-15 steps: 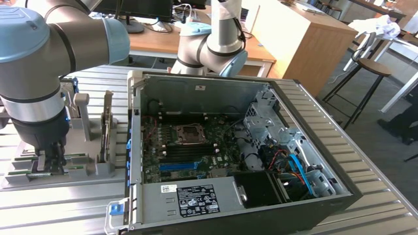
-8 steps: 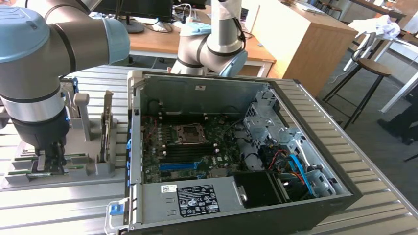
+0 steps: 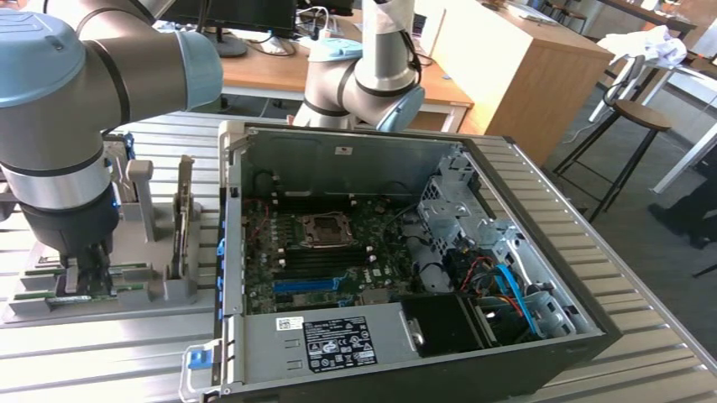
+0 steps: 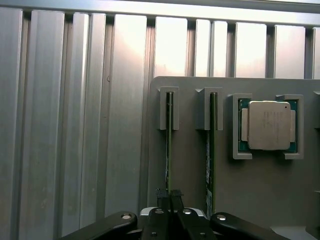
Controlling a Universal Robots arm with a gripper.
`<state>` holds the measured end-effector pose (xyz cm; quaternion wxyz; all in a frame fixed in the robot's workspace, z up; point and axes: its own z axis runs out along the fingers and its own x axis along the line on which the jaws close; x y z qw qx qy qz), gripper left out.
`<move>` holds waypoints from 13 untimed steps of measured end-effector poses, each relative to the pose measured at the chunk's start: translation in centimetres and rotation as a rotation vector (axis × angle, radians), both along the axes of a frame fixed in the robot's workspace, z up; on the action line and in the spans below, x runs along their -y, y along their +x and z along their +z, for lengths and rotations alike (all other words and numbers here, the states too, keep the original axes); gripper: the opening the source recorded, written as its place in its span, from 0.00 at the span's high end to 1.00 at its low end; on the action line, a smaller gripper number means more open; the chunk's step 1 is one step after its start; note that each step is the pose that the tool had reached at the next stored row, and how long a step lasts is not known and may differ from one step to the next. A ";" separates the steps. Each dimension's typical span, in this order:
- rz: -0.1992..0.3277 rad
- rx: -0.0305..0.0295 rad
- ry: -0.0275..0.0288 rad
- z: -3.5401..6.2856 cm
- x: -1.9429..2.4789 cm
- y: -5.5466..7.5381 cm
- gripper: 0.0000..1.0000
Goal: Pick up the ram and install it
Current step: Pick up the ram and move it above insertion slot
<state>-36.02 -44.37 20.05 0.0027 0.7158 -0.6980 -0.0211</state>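
The ram [image 4: 169, 145] is a thin green stick standing on edge in the outer slot of a grey holder [image 4: 190, 170]. My gripper [image 4: 169, 201] is down on it, its two dark fingers [image 4: 161, 199] closing in on both sides of the stick's near end. A second green stick [image 4: 212, 150] stands in the neighbouring slot. In the exterior view my gripper [image 3: 87, 273] reaches down into that holder [image 3: 101, 312] at the exterior view's left, beside the open computer case [image 3: 258, 134]. The motherboard [image 3: 325, 252] lies inside the case.
A processor chip [image 4: 269, 125] sits in its own pocket of the holder. An upright expansion card [image 3: 183, 218] stands in the holder near the case wall. A long blue slot [image 3: 305, 285] lies on the motherboard. A second arm [image 3: 375, 67] stands behind the case. The table is ribbed metal [image 4: 75, 125].
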 end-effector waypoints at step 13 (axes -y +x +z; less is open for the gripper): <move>0.000 0.0000 0.0000 0.00 0.00 0.0 0.89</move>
